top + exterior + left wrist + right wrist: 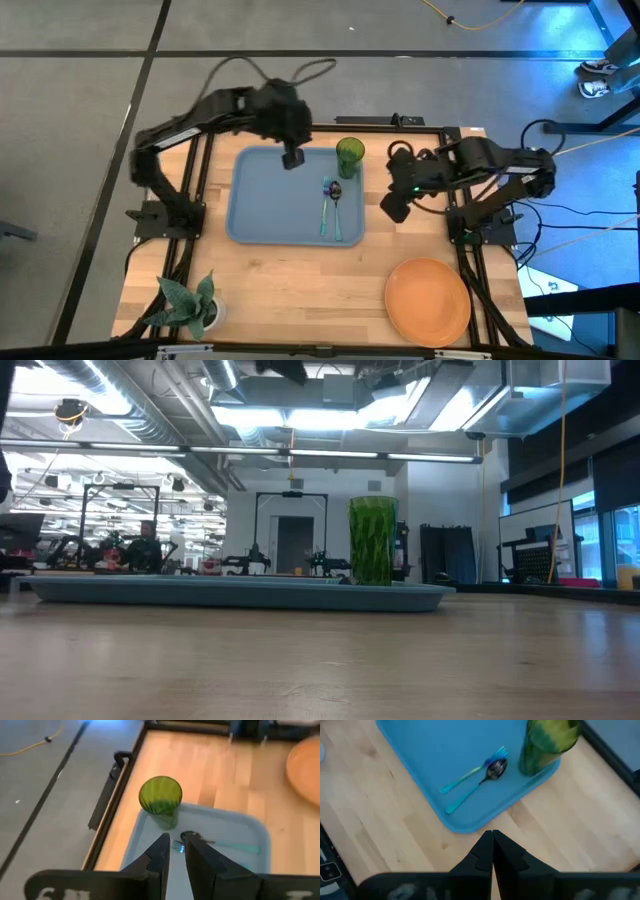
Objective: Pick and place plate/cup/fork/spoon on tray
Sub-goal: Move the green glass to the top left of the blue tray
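The blue-grey tray (270,200) lies in the middle of the table. The green cup (349,152) stands upright in its far right corner and also shows in the low view (372,540). The spoon (337,212) and the fork (325,210) lie side by side on the tray's right part, heads toward the cup. The orange plate (428,300) lies flat on the table at the near right. My left gripper (292,158) hangs above the tray's far edge, left of the cup, open by a narrow gap and empty. My right gripper (395,207) is shut and empty over the table, right of the tray.
A leafy plant in a white pot (190,305) stands at the table's near left corner. Bare wood lies between the tray and the plate. Dark frame rails run along the table's left and right sides.
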